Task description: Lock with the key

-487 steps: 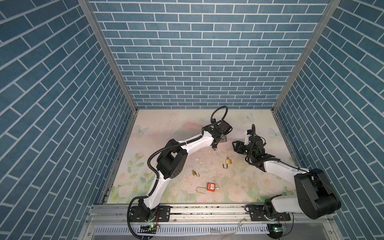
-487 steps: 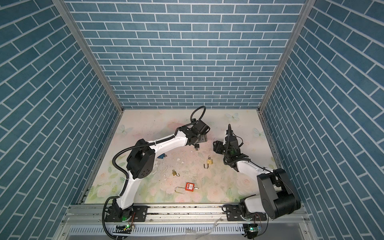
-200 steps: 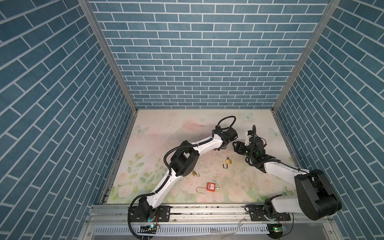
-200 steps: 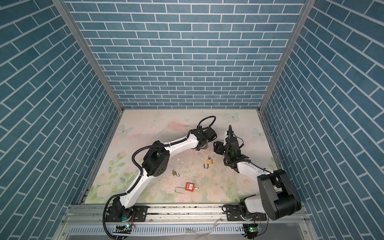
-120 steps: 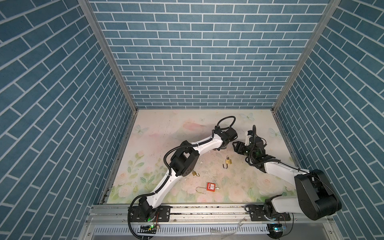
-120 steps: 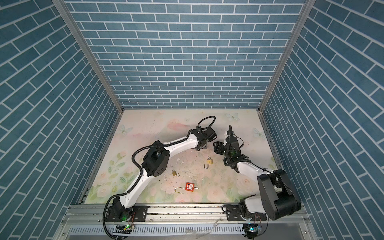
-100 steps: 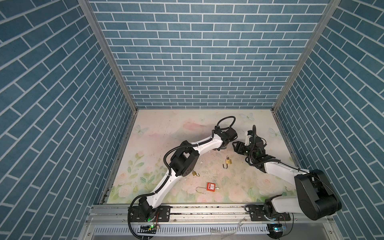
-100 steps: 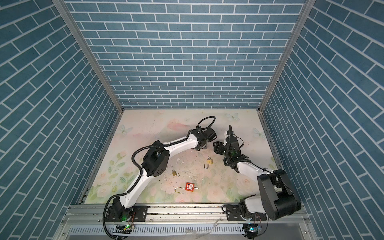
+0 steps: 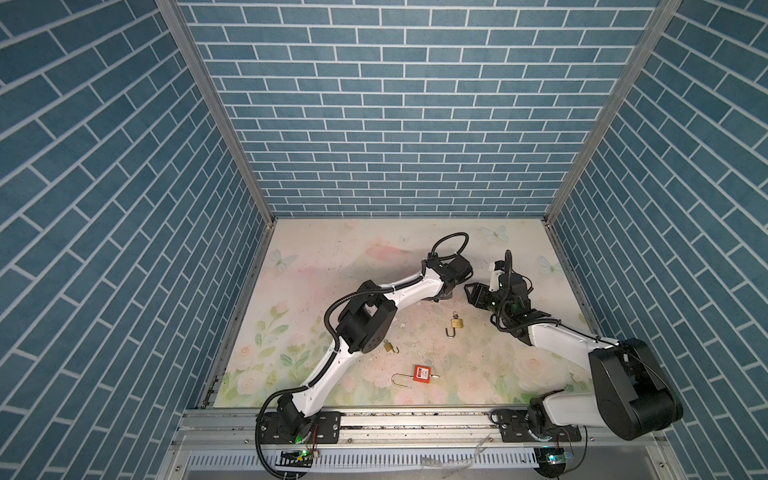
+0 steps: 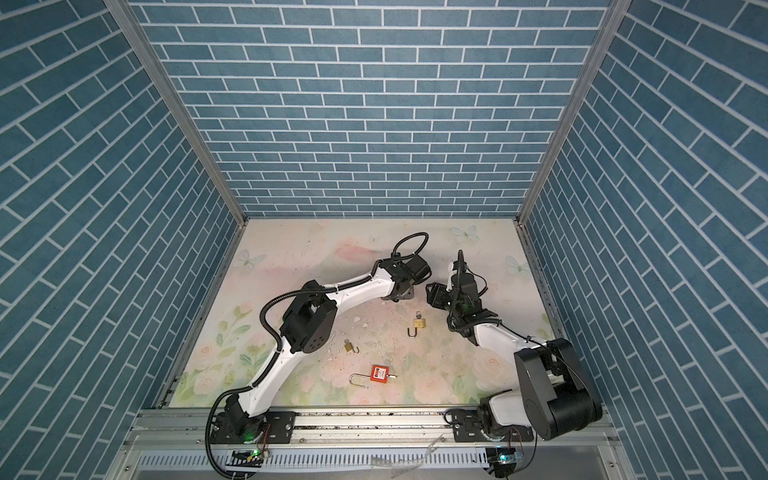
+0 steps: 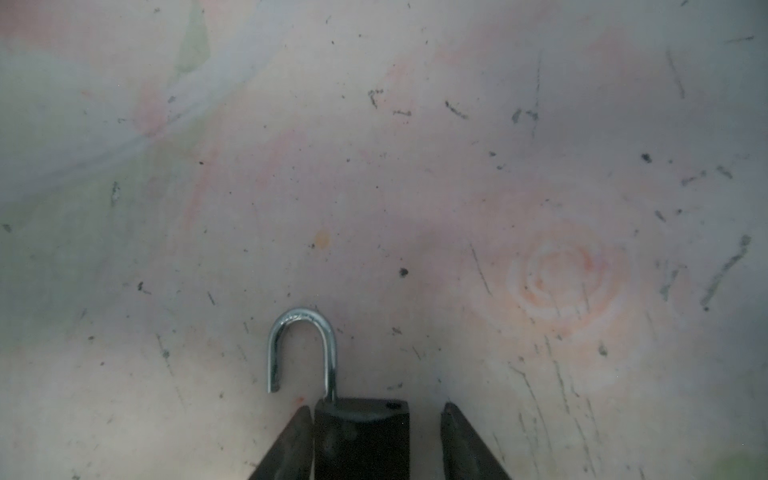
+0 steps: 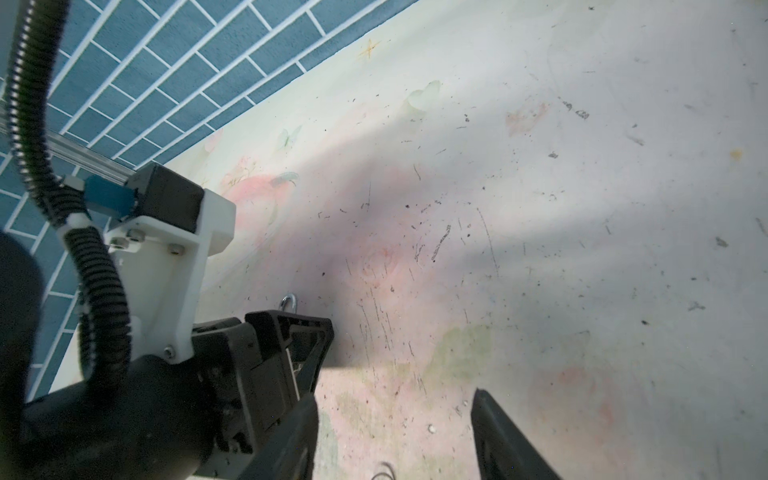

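Note:
A black padlock [image 11: 361, 436] lies on the floral table with its silver shackle [image 11: 301, 328] swung open. My left gripper [image 11: 376, 409] straddles the lock body: one finger touches its side, the other stands off with a gap, so it is open. In both top views this gripper [image 9: 446, 296] [image 10: 401, 296] is pressed low to the table at centre. My right gripper [image 12: 395, 397] [image 9: 473, 291] hovers just beside it, open and empty. The right wrist view shows the shackle [image 12: 289, 300] poking past the left gripper. The black lock's key end is hidden.
A brass padlock [image 9: 456, 323] with open shackle and a key in it lies nearer the front. A smaller brass padlock [image 9: 389, 346] sits by the left arm's elbow. A red padlock [image 9: 422, 372] with long open shackle lies further forward. Tiled walls close three sides.
The left arm came down low over the black padlock, and is still moving slightly. Its jaws have narrowed a little around the lock body. The right arm has not moved.

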{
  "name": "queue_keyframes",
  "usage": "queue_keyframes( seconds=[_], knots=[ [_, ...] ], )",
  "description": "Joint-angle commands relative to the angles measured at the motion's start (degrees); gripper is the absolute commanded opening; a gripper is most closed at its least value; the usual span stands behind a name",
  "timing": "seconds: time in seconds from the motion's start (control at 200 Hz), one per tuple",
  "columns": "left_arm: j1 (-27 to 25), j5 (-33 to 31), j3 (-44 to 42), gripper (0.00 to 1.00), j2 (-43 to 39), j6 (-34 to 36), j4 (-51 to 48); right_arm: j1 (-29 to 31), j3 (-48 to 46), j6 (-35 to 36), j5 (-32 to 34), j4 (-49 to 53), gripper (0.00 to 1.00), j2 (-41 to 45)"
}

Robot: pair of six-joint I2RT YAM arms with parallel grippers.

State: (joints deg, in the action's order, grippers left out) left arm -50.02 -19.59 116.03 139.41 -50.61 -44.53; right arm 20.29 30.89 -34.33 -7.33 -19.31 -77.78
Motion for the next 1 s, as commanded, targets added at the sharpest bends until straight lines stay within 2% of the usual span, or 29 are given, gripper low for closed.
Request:
queue_keyframes(
  seconds=[0.0, 0.32, 0.605, 0.78, 0.995],
  knots=[
    [0.71, 3.3, -3.84, 0.51, 0.04, -0.28, -2.23, -0.26, -0.13, -1.89, 0.12, -0.55, 0.6, 0.41],
    [0.98, 3.77, -8.92, 0.43, -2.7, -0.62, 0.05, -0.24, 0.21, -2.76, -0.39, -0.78, 0.59, -0.14],
    [1.94, 5.57, -9.79, 0.41, -2.57, 1.66, 2.87, -0.29, -0.22, -3.03, -0.58, -0.73, 0.59, 0.67],
    [2.08, 6.18, -10.09, 0.34, -3.03, 1.33, 2.89, -0.26, -0.22, -2.99, -0.32, -0.46, 0.59, 0.98],
    [1.82, 6.09, -12.74, 0.1, -5.79, 3.98, 5.09, -0.29, 0.09, -3.12, -0.31, 0.0, 0.58, 1.25]
  ],
)
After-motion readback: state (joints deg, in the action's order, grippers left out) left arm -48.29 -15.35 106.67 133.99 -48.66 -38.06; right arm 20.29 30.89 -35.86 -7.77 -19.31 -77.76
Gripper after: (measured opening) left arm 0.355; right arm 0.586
